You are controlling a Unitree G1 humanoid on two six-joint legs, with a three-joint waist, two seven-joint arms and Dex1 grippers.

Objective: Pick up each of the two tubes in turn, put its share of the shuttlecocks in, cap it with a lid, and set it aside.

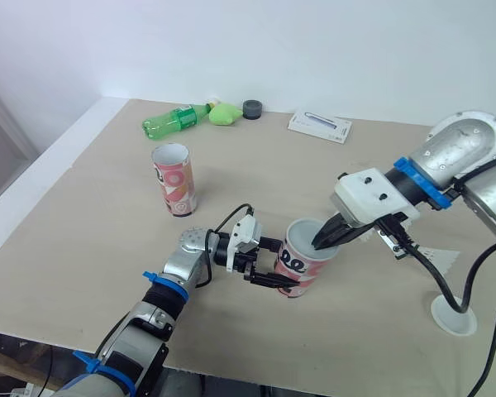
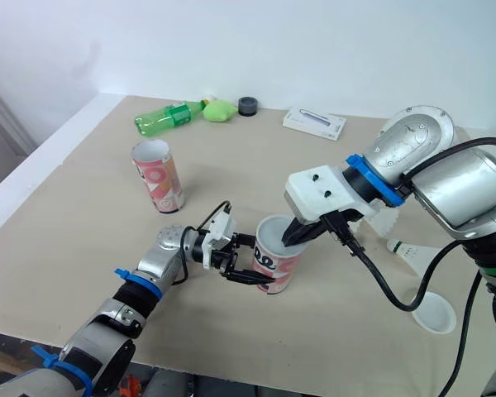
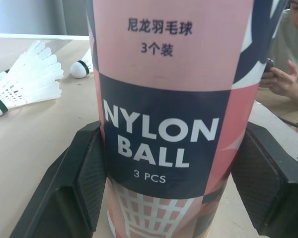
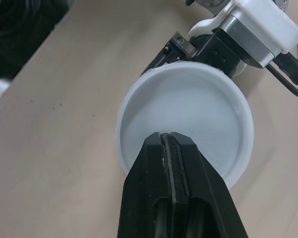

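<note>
L pincer (image 1: 288, 266) is clamped on the pink tube (image 1: 307, 260), held tipped; a white lid (image 4: 188, 104) sits on its mouth; R pincer (image 4: 168, 140), fingers tight together, has its tip down on that lid; right of the tube, on the table (image 1: 83, 248), lie a spare lid (image 1: 453, 316) & a shuttlecock (image 2: 415, 254); the 2nd tube (image 1: 174, 179) stands open, left of it & further back; green bottle (image 1: 175, 121) & white box (image 1: 320, 126) lie far behind.

On the table (image 1: 83, 223), a green bottle (image 1: 175, 121) lies at eleven o'clock, a green lump (image 1: 223, 114) and grey cap (image 1: 252, 108) near twelve, a white box (image 1: 320, 126) at one.
</note>
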